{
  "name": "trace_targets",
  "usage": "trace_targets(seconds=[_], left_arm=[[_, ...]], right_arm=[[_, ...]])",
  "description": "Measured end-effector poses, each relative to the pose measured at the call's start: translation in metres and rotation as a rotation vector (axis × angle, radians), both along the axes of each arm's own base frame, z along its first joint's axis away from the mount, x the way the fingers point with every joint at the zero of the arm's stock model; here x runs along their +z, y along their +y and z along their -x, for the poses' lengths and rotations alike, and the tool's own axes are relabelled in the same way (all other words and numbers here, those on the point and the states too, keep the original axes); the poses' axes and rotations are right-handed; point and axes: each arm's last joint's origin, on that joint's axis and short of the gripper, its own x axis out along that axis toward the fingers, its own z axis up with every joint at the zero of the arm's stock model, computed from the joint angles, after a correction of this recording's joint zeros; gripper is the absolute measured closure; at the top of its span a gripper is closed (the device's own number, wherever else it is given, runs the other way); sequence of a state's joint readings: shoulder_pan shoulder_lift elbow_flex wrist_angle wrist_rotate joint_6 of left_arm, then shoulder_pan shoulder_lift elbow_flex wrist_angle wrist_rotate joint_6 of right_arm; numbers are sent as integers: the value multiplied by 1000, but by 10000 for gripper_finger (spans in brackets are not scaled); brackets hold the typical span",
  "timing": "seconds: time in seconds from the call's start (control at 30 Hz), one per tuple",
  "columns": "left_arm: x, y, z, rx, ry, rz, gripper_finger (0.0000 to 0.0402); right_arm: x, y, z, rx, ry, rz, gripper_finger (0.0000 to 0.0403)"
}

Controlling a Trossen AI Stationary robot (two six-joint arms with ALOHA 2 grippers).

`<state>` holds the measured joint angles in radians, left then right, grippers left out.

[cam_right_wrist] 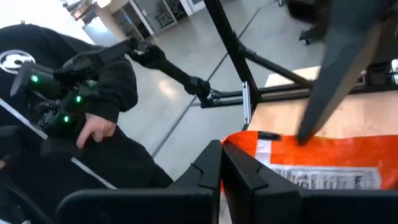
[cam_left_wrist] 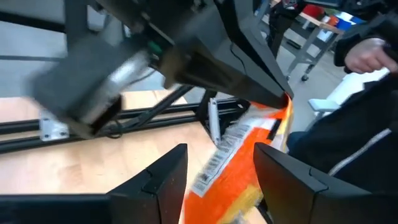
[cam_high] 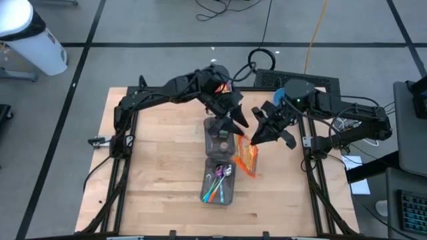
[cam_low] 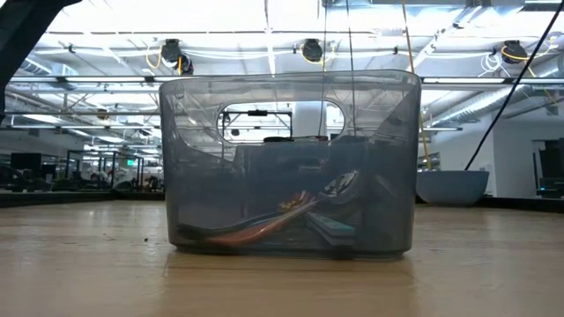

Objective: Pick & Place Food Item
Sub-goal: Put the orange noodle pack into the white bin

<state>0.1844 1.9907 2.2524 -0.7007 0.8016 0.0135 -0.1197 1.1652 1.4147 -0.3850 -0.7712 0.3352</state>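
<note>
**Orange packet pinched by right gripper beside bin**

While the wooden table (cam_high: 160,167) is seen from above, two dark arms are shown meeting near its middle. The left arm (cam_high: 167,90) is reached in from the left side, the right arm (cam_high: 347,123) from the right.

A clear bin (cam_high: 219,160) is set at the table centre, long axis running front to back. In the low view the bin (cam_low: 286,163) is seen side-on with utensils (cam_low: 291,211) lying in it, one a spoon tilted upward. From above, spoons (cam_high: 223,177) and colourful handles are seen in the near half of the bin.

An orange packet (cam_high: 245,157) is held just beside the bin's right wall, tilted, over the table. In the right wrist view the packet (cam_right_wrist: 311,165) is clamped at its edge by the right gripper (cam_right_wrist: 222,163), fingers closed on it. In the high view the right gripper (cam_high: 257,139) is placed at the packet's top.

The left gripper (cam_high: 235,127) is held over the bin's far half, next to the packet's top. In the left wrist view its fingers (cam_left_wrist: 165,177) are parted, with the packet (cam_left_wrist: 239,165) seen between them but not clearly touched.

A person in dark clothing (cam_right_wrist: 74,124) is seen beyond the table, a hand (cam_right_wrist: 96,130) on a controller.
</note>
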Motion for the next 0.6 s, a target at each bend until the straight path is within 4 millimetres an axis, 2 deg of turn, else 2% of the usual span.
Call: trace_targets(seconds=[0.23,0.6], left_arm=[[0,-8,-1,-28,4,6,223],[6,-1,-3,2,-41,33,228]], right_arm=[[2,-3,0,-14,-10,-11,403],[0,-3,0,-23,22,-34,403]])
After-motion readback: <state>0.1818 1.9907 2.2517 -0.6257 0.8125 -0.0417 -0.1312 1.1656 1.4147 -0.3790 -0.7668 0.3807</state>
